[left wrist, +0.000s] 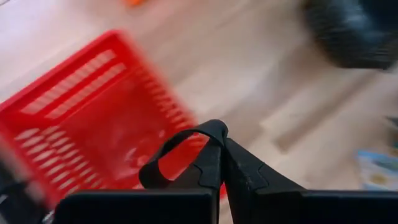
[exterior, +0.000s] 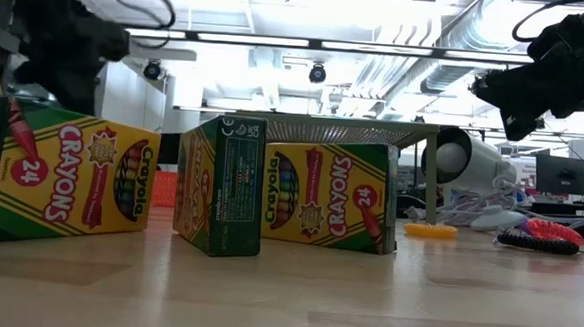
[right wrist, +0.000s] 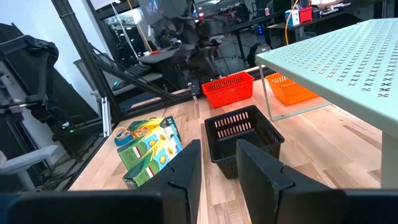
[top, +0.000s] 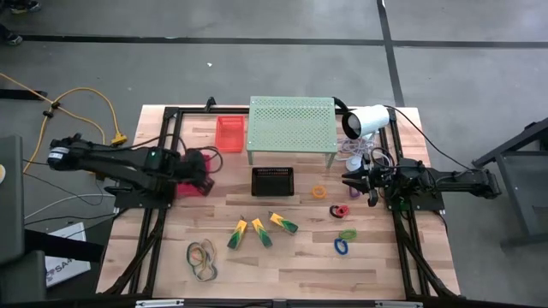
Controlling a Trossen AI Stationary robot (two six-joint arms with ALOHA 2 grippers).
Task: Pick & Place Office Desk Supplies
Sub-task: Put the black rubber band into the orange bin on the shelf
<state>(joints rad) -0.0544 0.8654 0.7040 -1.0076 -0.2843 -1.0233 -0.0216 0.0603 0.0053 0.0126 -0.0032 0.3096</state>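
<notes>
- Progress check: pretty much nothing is sorted yet. In the high view the three crayon boxes (top: 261,231) sit loose in the lower middle of the frame. The tan rubber bands (top: 202,257) are piled down at lower left of them.
- The small coloured loops are all out on the bare tabletop (top: 282,265) too, right of centre: orange loop (top: 319,192), red loop (top: 340,210), green loop (top: 348,233) and blue loop (top: 341,247).
- The black basket (right wrist: 239,134) in the middle of the right wrist view looks empty. The red basket (left wrist: 93,118) fills the left of the left wrist view and I think it's empty too, but that shot is smeared, so don't quote me.
- The orange basket (top: 229,133) sits upper centre by the pale-green shelf (top: 291,120) — can't see anything in it.
- The left end effector (left wrist: 222,134) is pinched closed over the red basket, with a thin black loop between the fingers.
- The right end effector (right wrist: 217,168) is up off the tabletop at the right of the high view. Its fingers are apart and hold nothing, and they point at the black basket.
- So basically every item is left to do.
- Readable text: the boxes in the low view say "Crayola", "CRAYONS" and "24" — classic yellow and green packs. No other writing I can read.
</notes>
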